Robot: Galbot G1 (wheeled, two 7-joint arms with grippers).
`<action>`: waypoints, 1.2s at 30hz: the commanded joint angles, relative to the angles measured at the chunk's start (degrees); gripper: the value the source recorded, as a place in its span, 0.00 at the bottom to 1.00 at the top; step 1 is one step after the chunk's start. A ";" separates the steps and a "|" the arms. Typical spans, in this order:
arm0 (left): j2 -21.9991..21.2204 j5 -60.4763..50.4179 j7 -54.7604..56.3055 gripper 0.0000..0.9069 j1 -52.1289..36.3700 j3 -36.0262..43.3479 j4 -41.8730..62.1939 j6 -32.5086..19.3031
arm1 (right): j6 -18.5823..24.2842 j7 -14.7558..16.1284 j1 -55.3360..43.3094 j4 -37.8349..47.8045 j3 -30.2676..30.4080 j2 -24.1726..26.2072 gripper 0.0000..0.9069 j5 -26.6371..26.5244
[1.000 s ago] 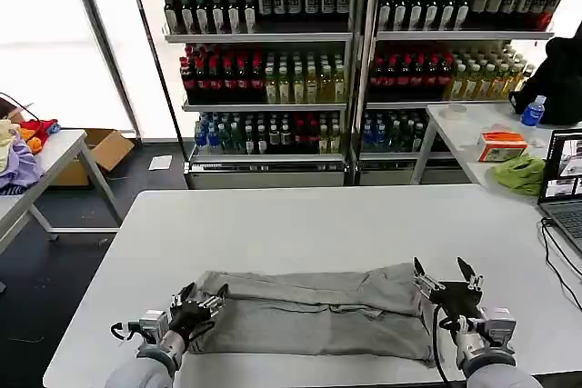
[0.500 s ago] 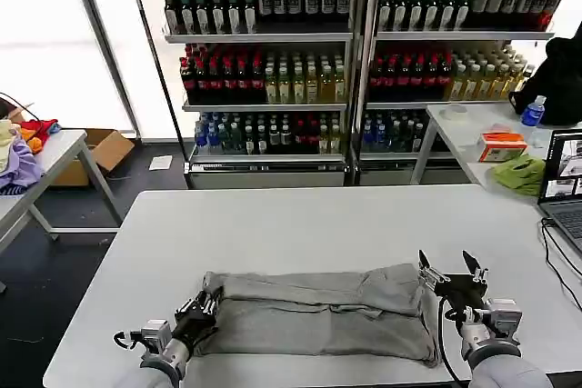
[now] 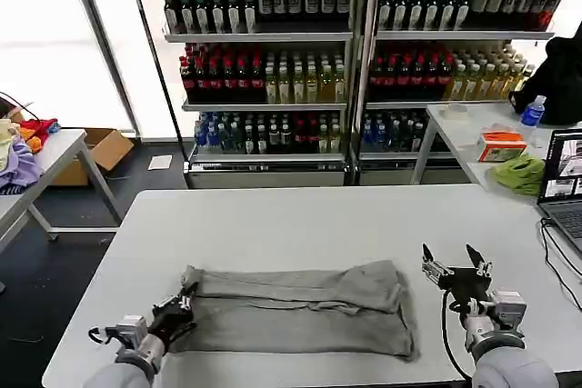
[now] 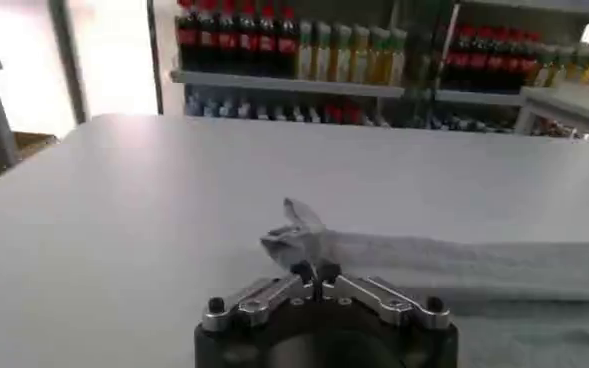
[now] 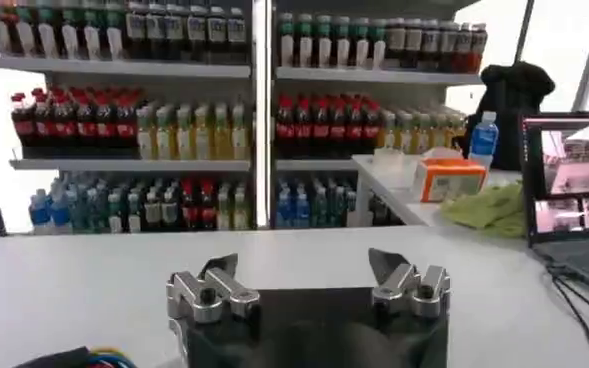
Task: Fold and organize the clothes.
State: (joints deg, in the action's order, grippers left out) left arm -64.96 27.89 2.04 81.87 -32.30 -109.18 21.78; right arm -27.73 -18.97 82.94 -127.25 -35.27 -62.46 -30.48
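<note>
Head camera: high, looking forward and down over the white table (image 3: 318,215) to the drink shelves (image 3: 355,61) | Left wrist camera: low, just behind the left gripper (image 4: 315,272), skimming the tabletop toward those shelves | Right wrist camera: behind the right gripper (image 5: 309,268), facing shelves, side table (image 5: 399,195), laptop (image 5: 572,170) | Shared: tabletop, shelves

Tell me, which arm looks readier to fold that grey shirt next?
Probably the left: its gripper is shut on the folded light grey cotton shirt's end, while the right gripper hangs open beside it.
</note>
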 commanded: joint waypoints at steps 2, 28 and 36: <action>28.92 8.45 -3.24 0.00 -2.42 -21.36 21.16 -3.39 | -0.14 -0.11 -1.36 0.55 0.15 -0.05 1.00 -0.76; 11.24 9.82 9.67 0.00 -5.35 2.44 -4.59 9.31 | 1.02 -0.49 4.67 -1.37 -2.91 -1.27 1.00 -0.58; 8.36 9.61 12.41 0.00 -8.94 10.17 -2.85 10.40 | 1.09 -0.71 6.07 -2.30 -3.47 -2.91 1.00 0.60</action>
State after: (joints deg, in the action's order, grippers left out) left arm -51.15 36.15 9.40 77.11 -35.45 -108.72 28.82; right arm -26.76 -19.66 87.15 -129.04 -38.13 -64.54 -30.50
